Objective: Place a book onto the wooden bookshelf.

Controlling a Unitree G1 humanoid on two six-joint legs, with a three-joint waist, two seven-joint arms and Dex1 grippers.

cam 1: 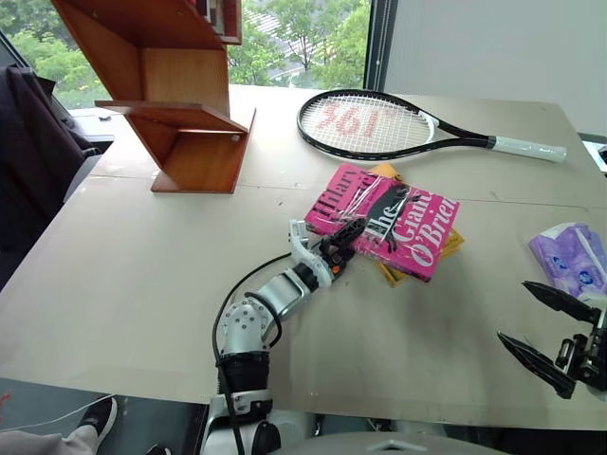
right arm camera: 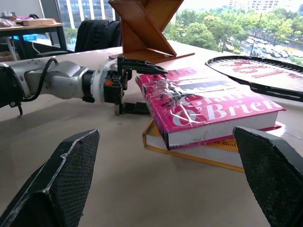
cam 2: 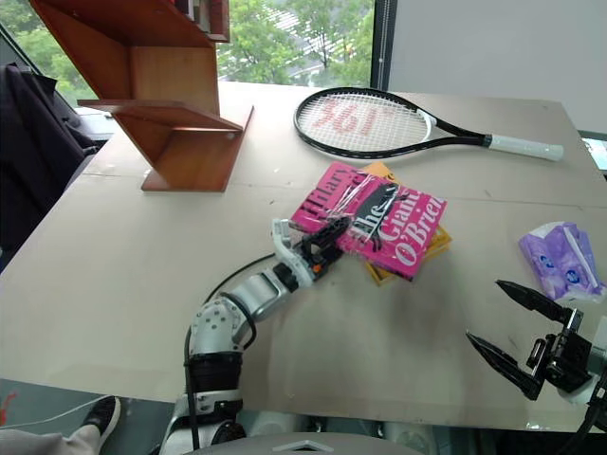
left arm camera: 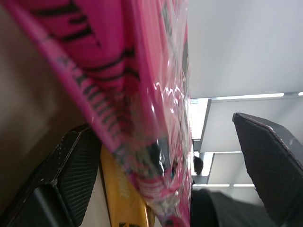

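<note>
Left gripper [cam 1: 347, 234], with its two black fingers spread wide, straddles the near-left corner of the hot-pink glossy paperback book [cam 1: 394, 225]: in the right wrist view one finger lies over the cover and the other sits low beside the page edges, and nothing shows them pressing shut on it. That book lies flat, cover up, near the middle of the pale beige table [cam 1: 142, 284], stacked on a yellow-orange book [cam 1: 453, 244] whose edges stick out beyond it. White and black cover lettering reads "Hillary", "The", "Giant" and "O'Brien", with a black patch between the words, and clear wrapping glints over it.

Beyond the stack lies a black-framed tennis racket with a white grip [cam 1: 379, 125], red marks on its strings; it is apart from the books. At the far left corner stands the reddish-brown wooden bookshelf [cam 1: 185, 118] with angled boards, well apart from the book, with bare tabletop between them. A purple-and-white plastic packet [cam 1: 572, 258] rests near the table's right edge.

Right gripper [cam 1: 547, 327] hovers at the near right edge, fingers apart and holding nothing, well apart from the books. A dark garment on a chair [cam 1: 28, 152] sits past the table's left edge.
</note>
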